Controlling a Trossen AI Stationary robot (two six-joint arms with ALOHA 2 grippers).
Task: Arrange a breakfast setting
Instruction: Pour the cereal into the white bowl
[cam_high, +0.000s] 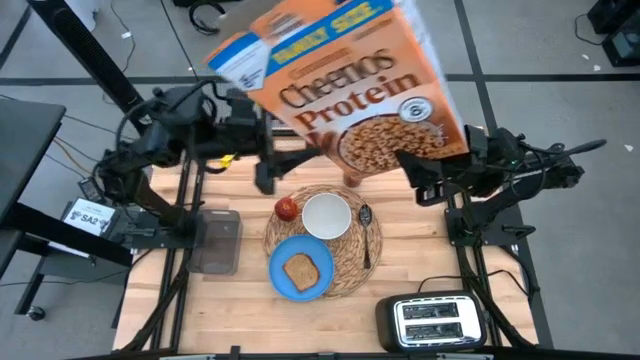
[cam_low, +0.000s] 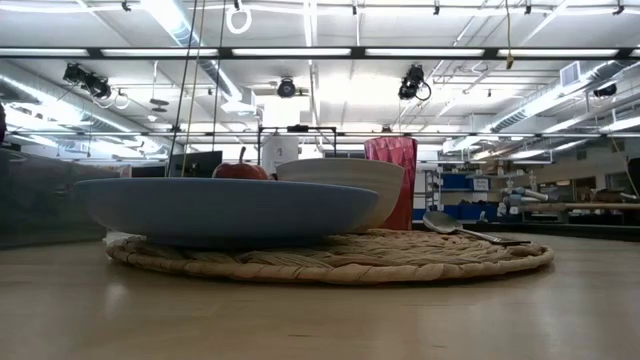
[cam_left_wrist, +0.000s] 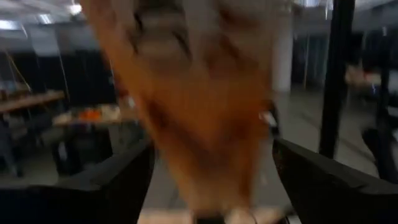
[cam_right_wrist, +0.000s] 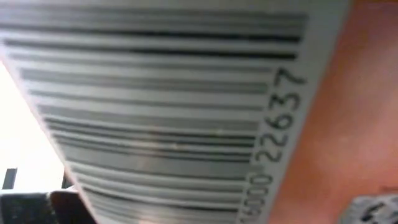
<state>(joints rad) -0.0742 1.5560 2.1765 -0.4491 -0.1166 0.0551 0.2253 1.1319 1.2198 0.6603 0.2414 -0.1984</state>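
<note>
Placemat: the round woven straw placemat (cam_high: 345, 262) lies mid-table and carries most of the setting.
Plate and toast: the blue plate (cam_high: 276, 268) sits on the mat's near-left edge with the toast slice (cam_high: 301, 270) flat on it.
Bowl: the white bowl (cam_high: 326, 215) stands on the mat just behind the plate and looks empty from above.
Apple: the red apple (cam_high: 287, 208) rests at the mat's left rim, touching or just beside the bowl.
Spoon: the metal spoon (cam_high: 366, 232) lies on the mat to the right of the bowl.
Cup: the translucent red cup (cam_low: 391, 165) stands behind the bowl in the low view; the box hides nearly all of it from above.
Cereal box: an orange Cheerios Protein box (cam_high: 345, 80) hangs tilted high above the back of the table, over the bowl's far side.
Right gripper: the right gripper (cam_high: 425, 172) meets the box's lower right corner, and its wrist camera is filled by the barcode, so it probably pinches the box, though the fingers are not plainly shown.
Left gripper: the left gripper (cam_high: 265, 175) hangs at the box's left, fingers spread with the box blurred between them.
Done: every piece appears laid out.
Left: seemingly only the cereal, to be poured or set down.
Off-task: a silver toaster (cam_high: 436, 322) stands near-right.
</note>
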